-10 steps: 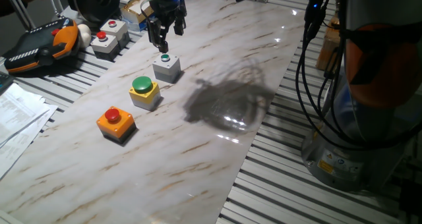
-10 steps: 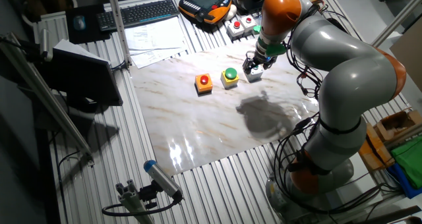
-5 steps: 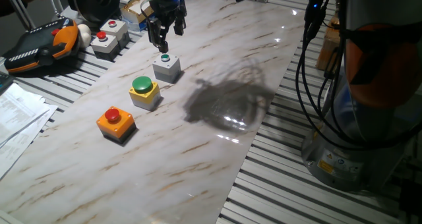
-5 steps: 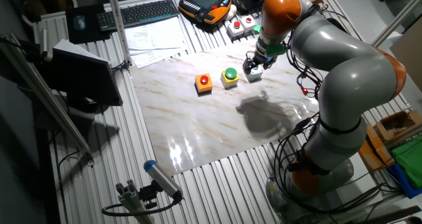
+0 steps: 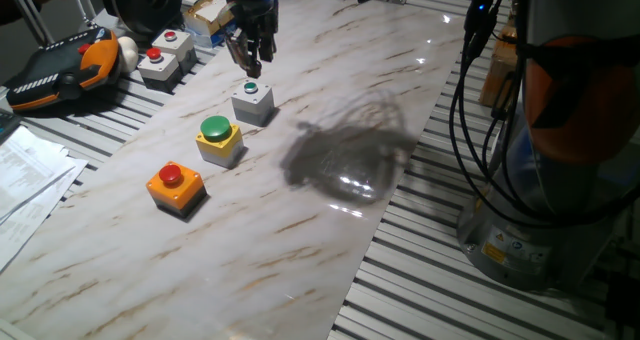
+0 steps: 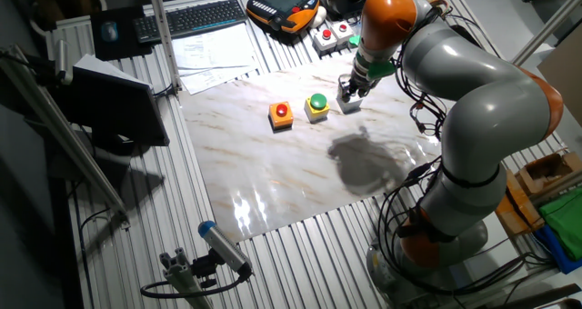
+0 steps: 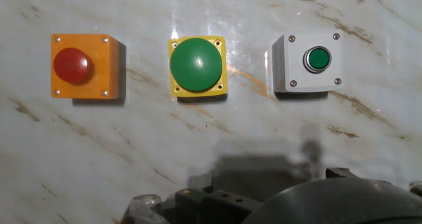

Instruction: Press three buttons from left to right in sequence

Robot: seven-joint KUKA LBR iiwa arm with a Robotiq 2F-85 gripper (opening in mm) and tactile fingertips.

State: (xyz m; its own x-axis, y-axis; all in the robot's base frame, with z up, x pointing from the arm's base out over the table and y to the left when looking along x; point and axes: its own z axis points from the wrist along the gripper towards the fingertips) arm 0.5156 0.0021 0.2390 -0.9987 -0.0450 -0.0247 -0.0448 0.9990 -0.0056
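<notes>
Three button boxes sit in a row on a marbled desk (image 5: 330, 100): an orange box (image 5: 176, 188) with a red button, a yellow box (image 5: 219, 141) with a wide green button, and a grey box (image 5: 253, 102) with a tiny green button. The gripper (image 5: 250, 66) hovers just above the grey box; whether its fingers are parted or together cannot be told.

Two pale grey boxes (image 5: 165, 56), teach pendant (image 5: 58, 68), keyboard (image 6: 191, 18), papers (image 6: 215, 49) beyond the marbled board (image 5: 330, 130)
</notes>
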